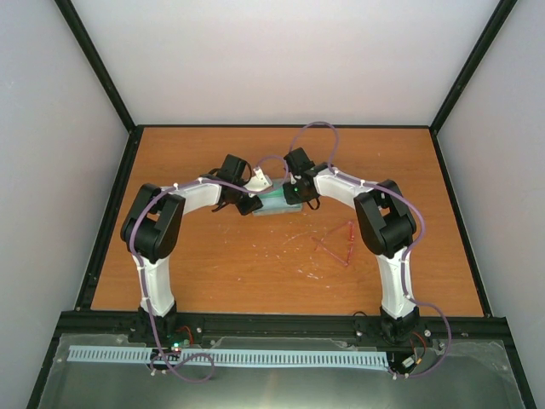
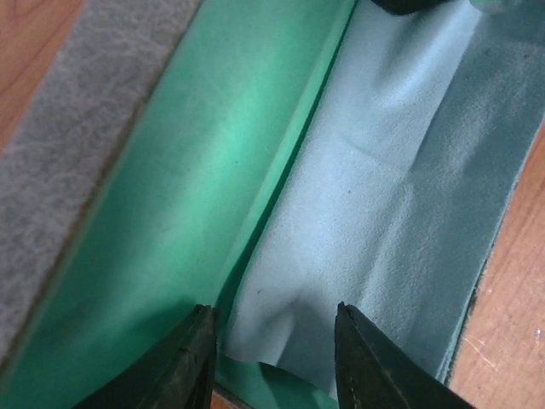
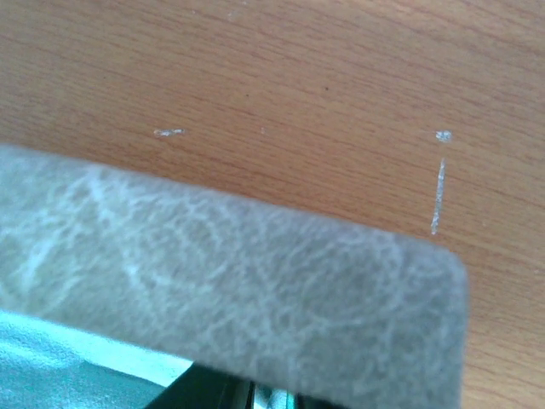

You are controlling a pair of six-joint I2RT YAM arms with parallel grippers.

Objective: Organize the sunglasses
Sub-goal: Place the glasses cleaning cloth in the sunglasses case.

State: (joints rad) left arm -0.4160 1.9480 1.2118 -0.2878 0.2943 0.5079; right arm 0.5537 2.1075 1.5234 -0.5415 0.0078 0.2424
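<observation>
— Where are the thin red wire-framed sunglasses [image 1: 337, 242] seen?
— On the wooden table [image 1: 255, 264], well apart from both grippers, toward the arm bases.
— And the grippers?
— The left gripper [image 2: 272, 311] is partly open over the light blue cloth [image 2: 375, 187] in the grey, teal-lined case [image 2: 68, 145]. The right gripper is nearly closed, at the edge of the case.

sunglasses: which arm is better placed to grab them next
Right, probably: the sunglasses lie on the table just beside the right arm, while the left fingers are over the cloth in the case.
</observation>
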